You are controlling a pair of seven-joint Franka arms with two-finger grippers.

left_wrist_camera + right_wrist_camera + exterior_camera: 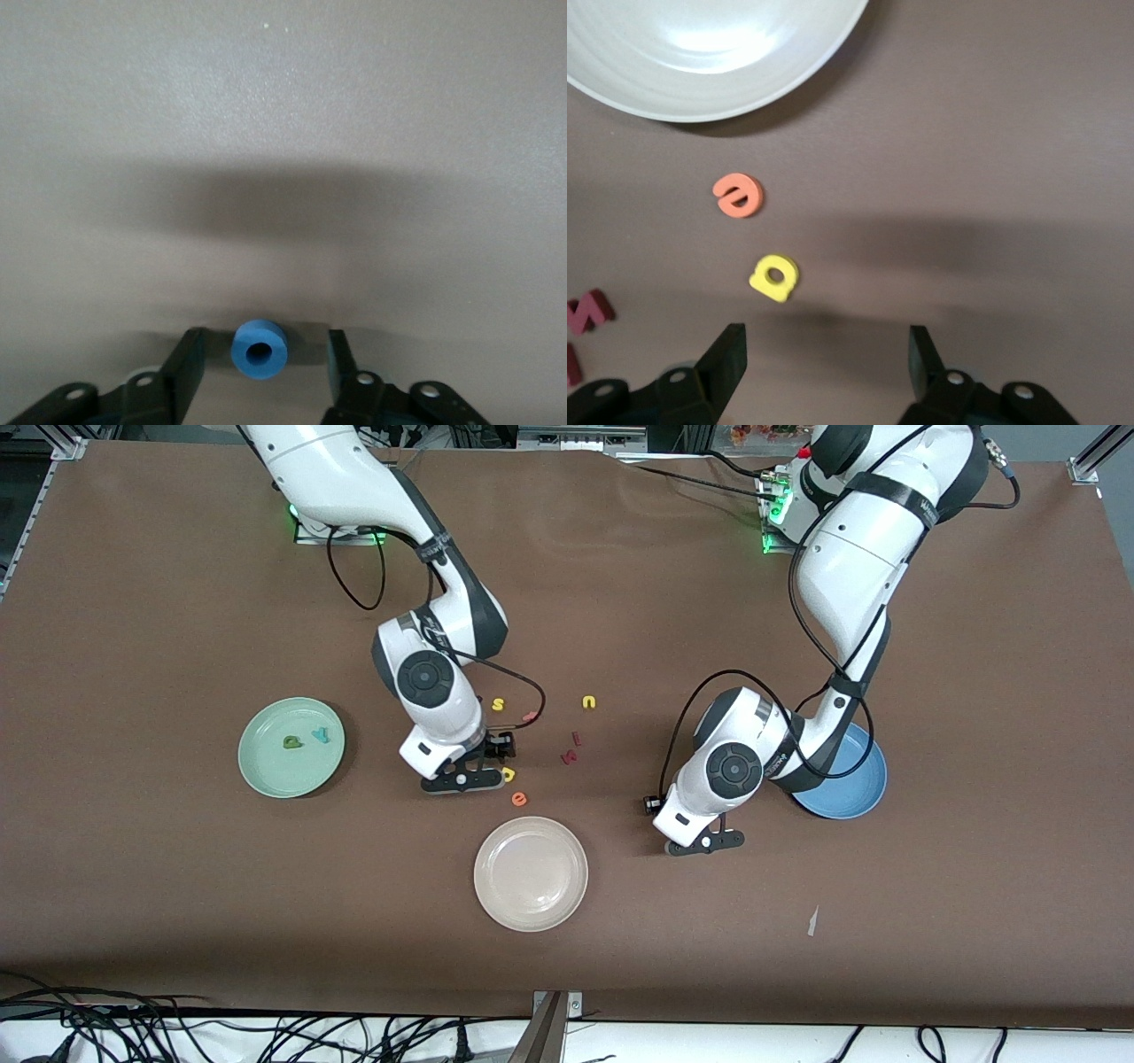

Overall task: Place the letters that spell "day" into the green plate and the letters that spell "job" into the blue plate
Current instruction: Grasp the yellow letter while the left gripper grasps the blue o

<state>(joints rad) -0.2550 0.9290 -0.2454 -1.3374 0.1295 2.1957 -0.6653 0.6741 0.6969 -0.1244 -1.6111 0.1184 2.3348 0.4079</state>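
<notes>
Fingers of my left gripper (259,363) stand apart around the blue o (260,349) without touching it, while my right gripper (827,359) hangs wide by the yellow a (775,277).

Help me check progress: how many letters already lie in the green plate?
2: a dark green letter and a teal letter, side by side in the green plate; none looks hidden.
</notes>
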